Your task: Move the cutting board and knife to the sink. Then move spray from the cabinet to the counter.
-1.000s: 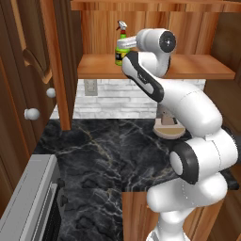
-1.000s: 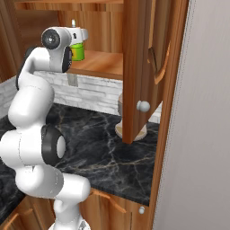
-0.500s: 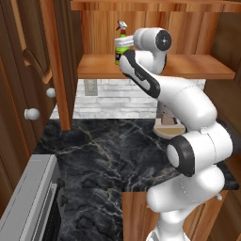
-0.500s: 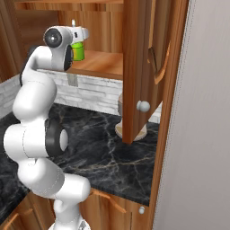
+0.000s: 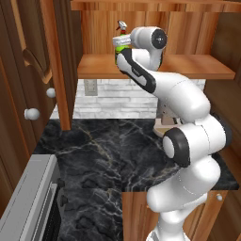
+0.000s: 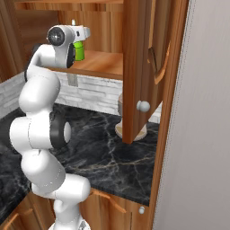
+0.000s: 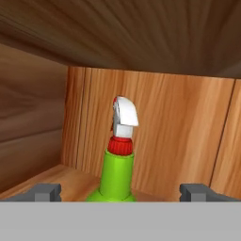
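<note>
Open pincer (image 7: 120, 190) straddles spray (image 7: 117, 169) in cabinet (image 7: 188, 132).

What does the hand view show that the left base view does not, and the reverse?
Hand view alone: the two dark fingertips, standing wide apart on either side of the bottle. Left base view alone: the black marble counter, the grey stove top and the cabinet's round white knobs. Both: the green spray bottle with white trigger upright on the reddish-brown wooden cabinet's shelf.

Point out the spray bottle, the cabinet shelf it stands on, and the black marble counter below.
spray (image 7: 116, 176), hand view, on its green neck.
cabinet (image 5: 188, 66), left base view, on the bare shelf board right of the arm.
counter (image 5: 101, 146), left base view, on the bare marble in front of the arm.
</note>
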Tool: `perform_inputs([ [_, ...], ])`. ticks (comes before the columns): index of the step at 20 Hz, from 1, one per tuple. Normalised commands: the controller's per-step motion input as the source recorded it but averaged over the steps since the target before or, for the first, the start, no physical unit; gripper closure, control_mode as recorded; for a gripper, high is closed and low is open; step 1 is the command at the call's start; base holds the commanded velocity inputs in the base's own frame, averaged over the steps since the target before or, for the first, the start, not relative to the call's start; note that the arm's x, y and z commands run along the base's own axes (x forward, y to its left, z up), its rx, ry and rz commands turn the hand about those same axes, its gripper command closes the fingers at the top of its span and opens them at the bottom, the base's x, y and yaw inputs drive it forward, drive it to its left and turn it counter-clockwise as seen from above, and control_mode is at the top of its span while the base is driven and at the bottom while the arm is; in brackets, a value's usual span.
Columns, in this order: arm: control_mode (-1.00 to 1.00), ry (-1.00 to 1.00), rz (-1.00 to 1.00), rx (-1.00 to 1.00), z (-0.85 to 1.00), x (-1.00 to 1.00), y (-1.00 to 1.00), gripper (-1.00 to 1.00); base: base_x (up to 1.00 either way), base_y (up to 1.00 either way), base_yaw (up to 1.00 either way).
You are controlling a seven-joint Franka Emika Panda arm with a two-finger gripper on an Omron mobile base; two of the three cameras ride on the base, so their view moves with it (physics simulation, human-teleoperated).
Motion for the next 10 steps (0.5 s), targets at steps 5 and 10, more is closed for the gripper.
perform_inputs([
  [5, -1.0, 0.0, 0.0, 0.0, 0.0, 0.28, 0.08, -1.0, 0.0, 0.0, 0.0],
  [10, -1.0, 0.0, 0.0, 0.0, 0.0, 0.17, 0.05, -1.0, 0.0, 0.0, 0.0],
])
